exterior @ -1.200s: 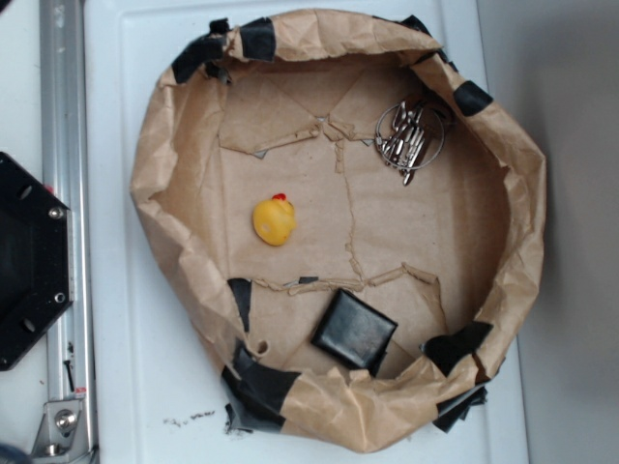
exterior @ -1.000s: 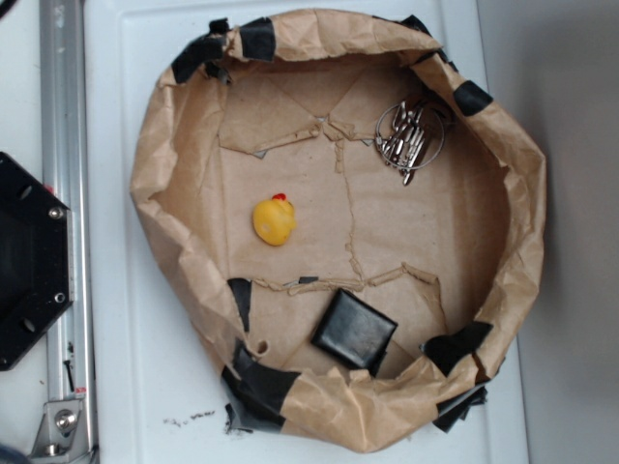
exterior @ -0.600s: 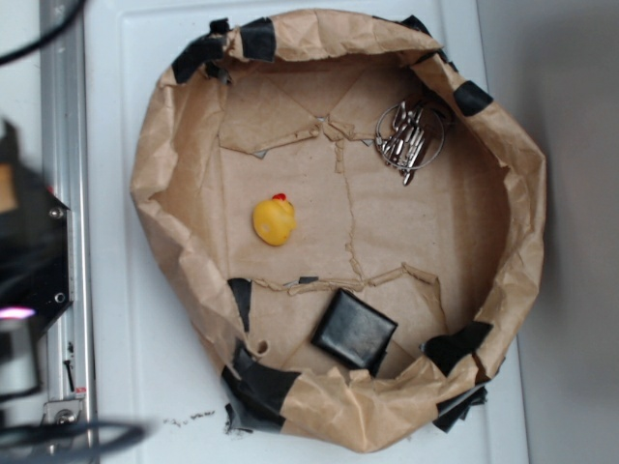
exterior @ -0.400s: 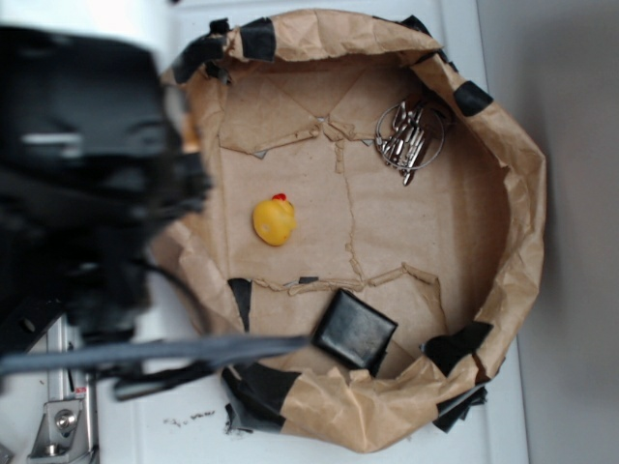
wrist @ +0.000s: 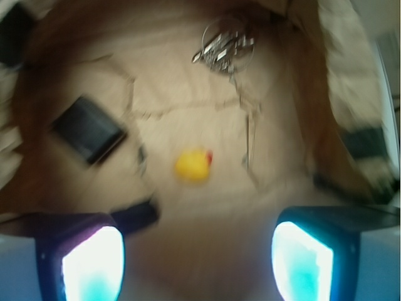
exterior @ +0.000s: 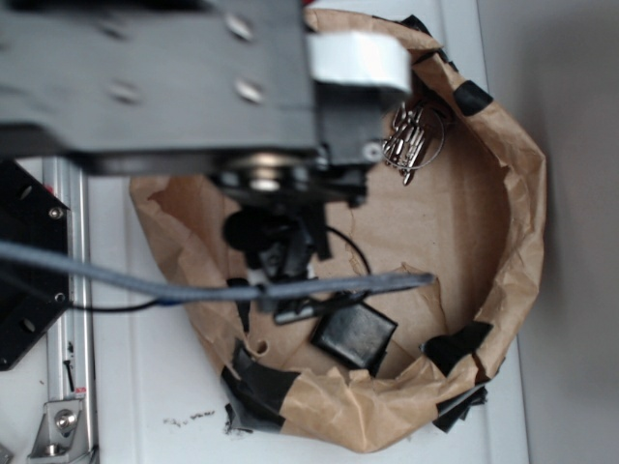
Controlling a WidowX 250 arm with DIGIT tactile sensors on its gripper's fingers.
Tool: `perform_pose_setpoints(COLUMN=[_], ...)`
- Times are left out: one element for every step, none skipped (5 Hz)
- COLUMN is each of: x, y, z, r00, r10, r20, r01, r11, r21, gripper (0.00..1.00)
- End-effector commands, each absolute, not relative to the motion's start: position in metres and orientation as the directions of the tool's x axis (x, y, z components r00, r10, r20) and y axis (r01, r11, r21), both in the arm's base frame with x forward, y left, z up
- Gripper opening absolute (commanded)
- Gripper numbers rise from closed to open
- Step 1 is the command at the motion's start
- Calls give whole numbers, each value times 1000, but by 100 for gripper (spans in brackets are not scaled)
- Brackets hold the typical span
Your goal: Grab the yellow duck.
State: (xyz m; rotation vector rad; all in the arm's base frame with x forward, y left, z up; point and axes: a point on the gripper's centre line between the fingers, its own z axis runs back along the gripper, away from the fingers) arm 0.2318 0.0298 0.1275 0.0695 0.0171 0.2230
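The yellow duck (wrist: 193, 165) lies on the brown paper floor of the paper-lined basin, shown blurred in the wrist view with its red beak spot to the right. It sits ahead of my gripper (wrist: 197, 263), between the lines of the two fingers and well apart from them. The gripper is open and empty, its jaws spread wide. In the exterior view the arm and gripper (exterior: 282, 259) hang over the basin's left half and hide the duck.
A black square pad (exterior: 354, 333) lies near the basin's front, also in the wrist view (wrist: 88, 128). A ring of metal keys (exterior: 411, 135) lies at the back right. The crumpled paper wall (exterior: 522, 222) rings the basin. A cable crosses in front.
The arm has swung in from the left and now covers the basin's left half and the duck. The duck, pad and keys have not moved.
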Motion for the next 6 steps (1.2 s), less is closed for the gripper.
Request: perform_pose_setpoints(x=[240, 240, 240, 240, 240, 245], y=[39, 39, 39, 39, 39, 25], z=[79, 79, 79, 79, 79, 50], r00=[991, 991, 991, 991, 991, 987], r10=[133, 133, 133, 133, 133, 162], r20=[6, 6, 6, 6, 6, 0], r01=[-133, -133, -133, -133, -133, -162], r11=[987, 987, 987, 987, 987, 987], r21=[85, 85, 85, 85, 85, -2], gripper=[100, 100, 100, 100, 100, 100])
